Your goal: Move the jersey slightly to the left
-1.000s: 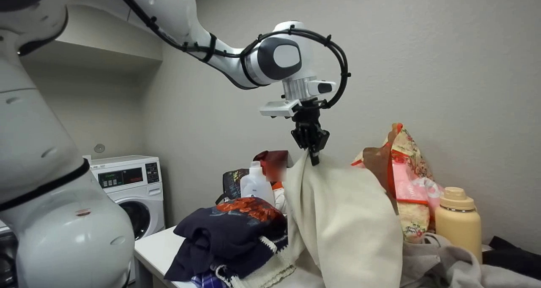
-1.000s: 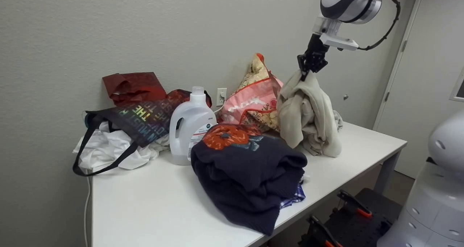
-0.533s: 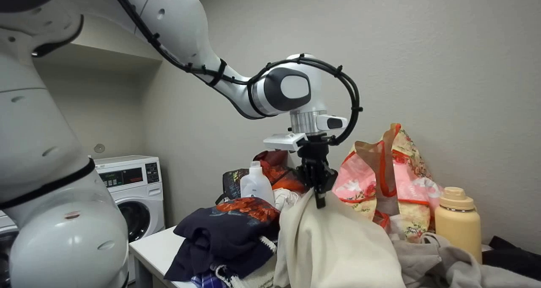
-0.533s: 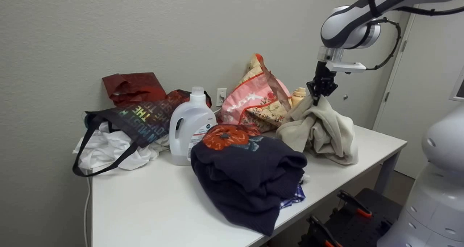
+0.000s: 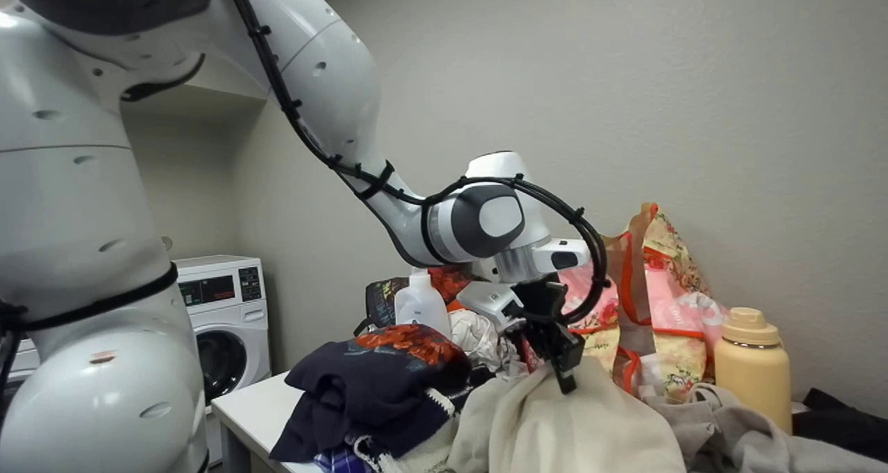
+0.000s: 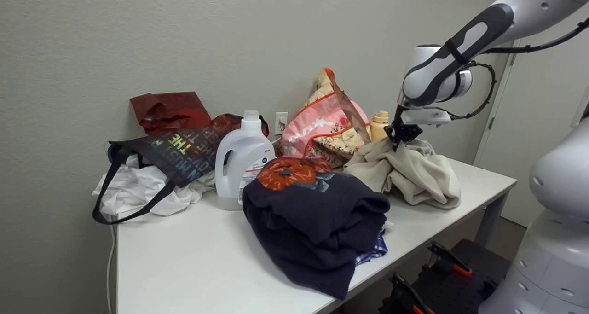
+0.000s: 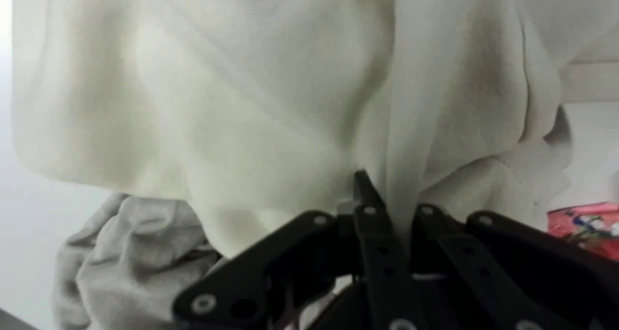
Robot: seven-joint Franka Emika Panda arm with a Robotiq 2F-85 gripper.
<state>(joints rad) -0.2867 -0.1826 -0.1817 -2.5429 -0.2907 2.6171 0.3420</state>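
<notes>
The jersey (image 5: 590, 428) is a large cream cloth heaped on the table, its top drawn up into a low peak. It also shows in an exterior view (image 6: 425, 180) between the floral bag and the table's far end, and fills most of the wrist view (image 7: 261, 127). My gripper (image 5: 559, 381) points down at this peak and is shut on a fold of the jersey. In the wrist view the fold runs up between the fingers of the gripper (image 7: 394, 185); one fingertip is hidden behind cloth. The gripper also shows low over the heap in an exterior view (image 6: 395, 144).
A dark navy clothing heap (image 6: 313, 217) lies beside the jersey on the white table (image 6: 184, 268). Behind stand a floral bag (image 6: 317, 125), a yellow bottle (image 5: 752, 369) and a detergent jug (image 6: 244, 162). Grey cloth (image 5: 742, 431) lies near the bottle.
My gripper has come down with the held fold, shifting a little right in an exterior view. The jersey has sunk from a tall hanging drape to a low, spread heap; the bag and bottle show more.
</notes>
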